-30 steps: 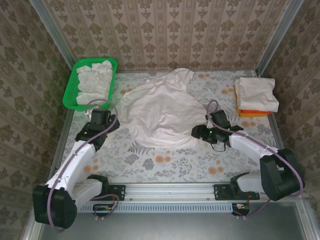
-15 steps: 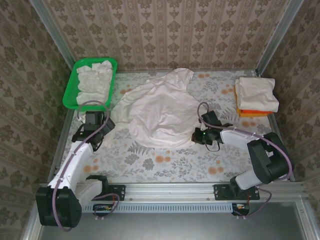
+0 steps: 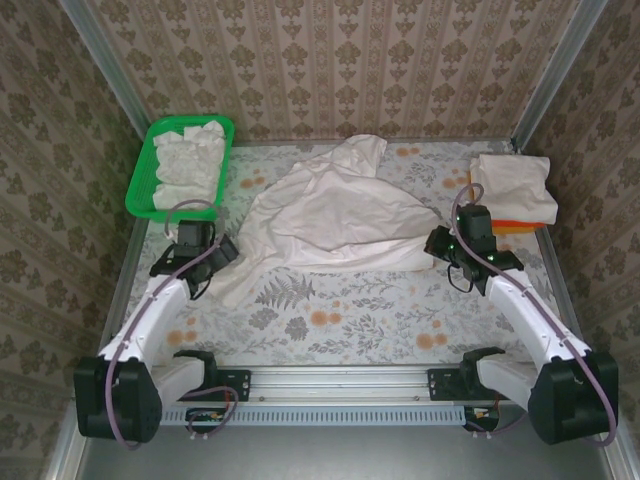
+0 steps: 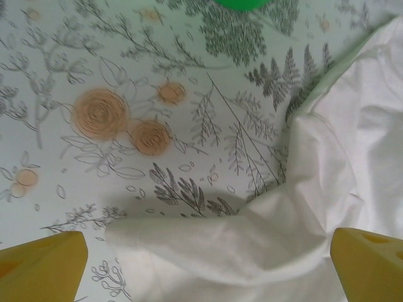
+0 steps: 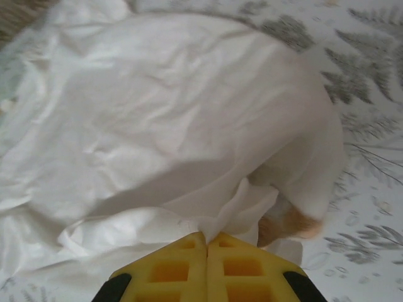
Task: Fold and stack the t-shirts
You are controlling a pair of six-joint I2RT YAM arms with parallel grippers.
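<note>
Right wrist view: the right gripper (image 5: pixel 207 238) is pinched shut on a thin fold of the shirt (image 5: pixel 164 113) edge. The left gripper (image 4: pixel 208 264) hangs wide over the opposite corner, gripping nothing. The shirt lies crumpled in the middle of the table (image 3: pixel 330 320). With one side held, a pull would likely bunch the cloth, or the thin pinch could slip.

basket: green mesh (image 3: pixel 139 180), far-left corner | table: floral cloth (image 3: pixel 330 320) | walls: patterned wallpaper (image 3: pixel 330 70)
</note>
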